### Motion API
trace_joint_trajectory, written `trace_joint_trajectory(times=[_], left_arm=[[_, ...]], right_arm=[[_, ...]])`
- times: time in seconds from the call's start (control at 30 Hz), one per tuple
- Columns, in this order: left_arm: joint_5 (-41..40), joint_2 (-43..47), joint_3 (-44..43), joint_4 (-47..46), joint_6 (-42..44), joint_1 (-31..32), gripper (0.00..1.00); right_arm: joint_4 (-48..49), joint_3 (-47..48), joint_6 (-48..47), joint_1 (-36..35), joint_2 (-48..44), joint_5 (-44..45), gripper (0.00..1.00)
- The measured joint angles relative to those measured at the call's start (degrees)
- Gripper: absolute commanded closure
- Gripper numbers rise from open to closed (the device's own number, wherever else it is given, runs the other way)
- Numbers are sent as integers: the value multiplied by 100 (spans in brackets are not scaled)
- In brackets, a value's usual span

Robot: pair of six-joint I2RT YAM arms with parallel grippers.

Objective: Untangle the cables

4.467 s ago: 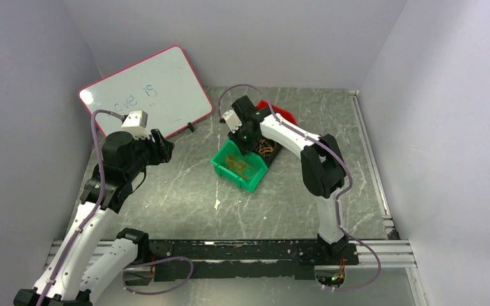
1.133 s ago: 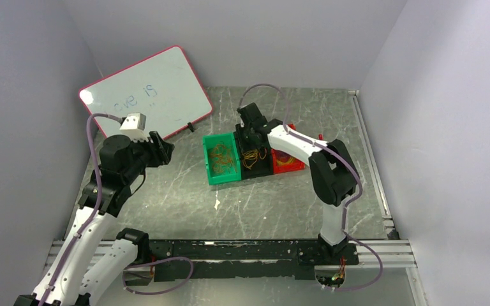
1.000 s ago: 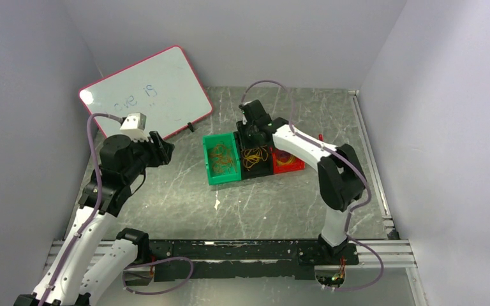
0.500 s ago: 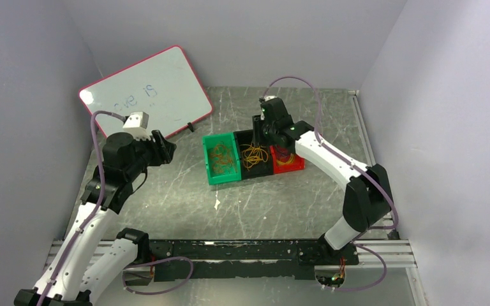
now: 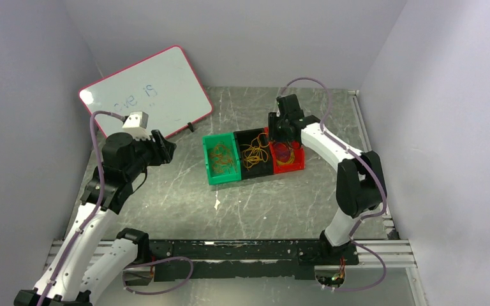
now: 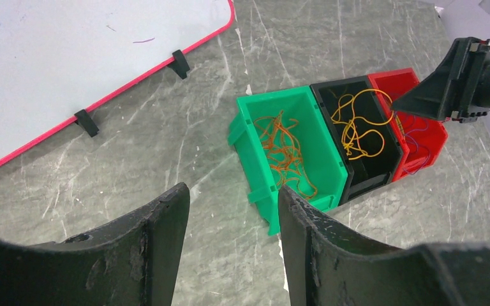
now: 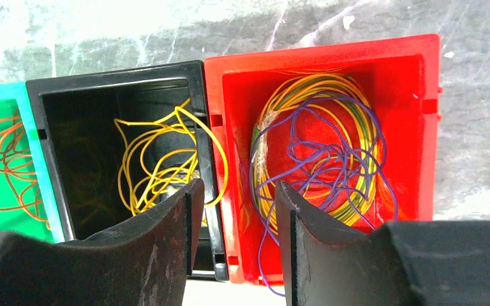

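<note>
Right wrist view, right jaws spread above black bin (image 7: pixel 196 108) rim, left jaws spread over table (image 6: pixel 166 146)

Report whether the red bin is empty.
Not empty: the square red plastic bin holds a loose coil of thin yellow, green and purple wires, tangled together.
</note>
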State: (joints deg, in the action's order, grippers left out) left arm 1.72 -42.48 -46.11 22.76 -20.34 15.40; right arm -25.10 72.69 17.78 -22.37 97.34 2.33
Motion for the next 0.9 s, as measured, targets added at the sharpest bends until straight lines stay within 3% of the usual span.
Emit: trace_joint_trajectory(times=[0.43, 0.73, 0.9], left_arm=[[0, 13, 0, 0, -2, 0, 42], [-7, 57, 0, 13, -2, 0, 41], [-15, 103, 0, 24, -2, 0, 42]], right_arm=[[170, 61, -114, 267, 269, -658, 71], [214, 103, -140, 271, 321, -857, 71], [240, 181, -144, 271, 455, -960, 80]])
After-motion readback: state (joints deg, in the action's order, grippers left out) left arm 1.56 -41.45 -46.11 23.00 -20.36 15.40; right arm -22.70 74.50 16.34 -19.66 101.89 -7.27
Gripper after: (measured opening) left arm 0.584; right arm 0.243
